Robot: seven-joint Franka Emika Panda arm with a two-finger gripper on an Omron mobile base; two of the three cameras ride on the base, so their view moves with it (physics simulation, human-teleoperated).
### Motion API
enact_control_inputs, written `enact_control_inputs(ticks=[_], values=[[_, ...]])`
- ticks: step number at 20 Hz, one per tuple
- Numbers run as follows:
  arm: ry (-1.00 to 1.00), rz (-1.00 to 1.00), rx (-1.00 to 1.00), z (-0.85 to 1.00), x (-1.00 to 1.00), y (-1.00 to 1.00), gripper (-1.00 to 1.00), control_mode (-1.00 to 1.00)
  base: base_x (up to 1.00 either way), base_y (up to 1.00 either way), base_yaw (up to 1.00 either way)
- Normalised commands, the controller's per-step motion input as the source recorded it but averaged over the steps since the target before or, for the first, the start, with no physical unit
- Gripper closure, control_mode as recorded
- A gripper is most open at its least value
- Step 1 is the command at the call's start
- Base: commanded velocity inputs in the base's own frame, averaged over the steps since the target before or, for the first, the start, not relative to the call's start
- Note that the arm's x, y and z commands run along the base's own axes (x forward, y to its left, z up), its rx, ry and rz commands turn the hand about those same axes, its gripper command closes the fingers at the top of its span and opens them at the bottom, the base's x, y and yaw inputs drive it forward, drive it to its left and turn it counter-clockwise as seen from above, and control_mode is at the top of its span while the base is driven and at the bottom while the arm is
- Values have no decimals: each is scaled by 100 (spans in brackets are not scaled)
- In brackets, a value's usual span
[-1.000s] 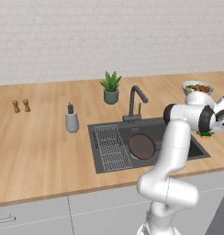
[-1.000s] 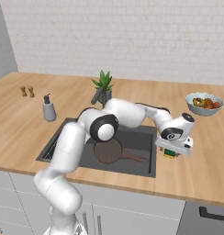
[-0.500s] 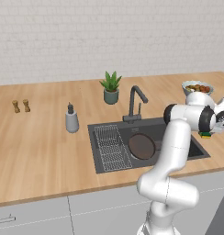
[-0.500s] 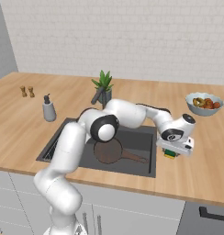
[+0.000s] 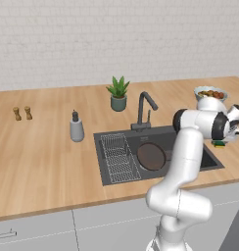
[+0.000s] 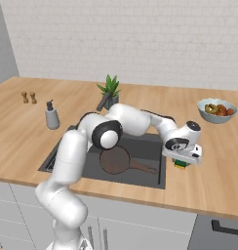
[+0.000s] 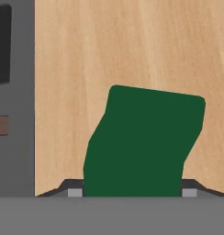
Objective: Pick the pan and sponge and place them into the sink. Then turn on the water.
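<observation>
Sponge (image 7: 143, 142) top reads green between end effector (image 7: 132, 193) fingertips

the pan (image 6: 116, 160), round and dark brown-black, is lying flat inside the sink (image 6: 145, 178), with its long dark handle pointing toward the sink's right side. the sponge (image 7: 143, 142) is being seen with its green layer facing up; it is resting on the wooden counter just beside the right rim of the dark grey sink. the dark curved faucet (image 5: 145, 110) is standing behind the basin.
</observation>
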Motion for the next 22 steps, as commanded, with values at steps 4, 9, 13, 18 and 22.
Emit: enact_control_inputs(ticks=[4,9,13,18,22], values=[[17,2,-1,-99,0,30,100,-100,0,0,0],[22,6,-1,-100,0,32,100,-100,0,0,0],[19,7,0,-81,0,13,100,-100,0,0,0],[-18,1,5,14,-34,6,100,-100,0,0,0],[-50,3,4,37,-56,63,100,-100,0,0,0]])
